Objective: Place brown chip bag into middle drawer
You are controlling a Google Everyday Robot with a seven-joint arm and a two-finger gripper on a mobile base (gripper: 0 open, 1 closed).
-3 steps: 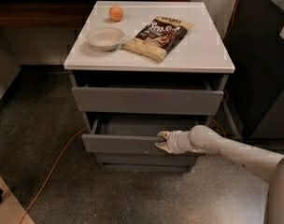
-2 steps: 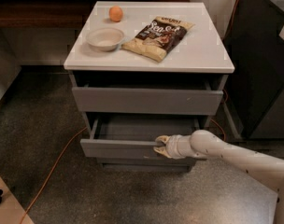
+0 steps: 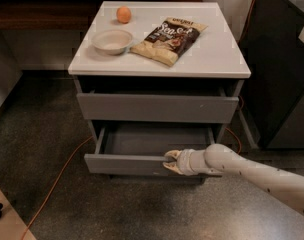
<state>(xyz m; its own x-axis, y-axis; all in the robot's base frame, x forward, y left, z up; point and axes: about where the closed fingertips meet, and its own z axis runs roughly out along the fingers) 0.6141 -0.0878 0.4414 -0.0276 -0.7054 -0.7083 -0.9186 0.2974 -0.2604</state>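
The brown chip bag (image 3: 169,40) lies flat on the white cabinet top (image 3: 217,59), to the right of the white bowl. The middle drawer (image 3: 127,163) is pulled out and its inside looks bare. My gripper (image 3: 170,162) comes in from the lower right on a white arm and is closed over the top edge of the drawer's front panel, right of its middle. The bag is far above and behind the gripper.
A white bowl (image 3: 112,40) and an orange (image 3: 123,14) sit on the cabinet top at the left. The upper grey drawer front (image 3: 157,108) is above the open drawer. A dark cabinet (image 3: 282,74) stands at the right. An orange cable (image 3: 57,181) runs across the floor.
The middle drawer has slid further out toward the camera, with my gripper moving along on its front edge. The bag, bowl and orange have not moved.
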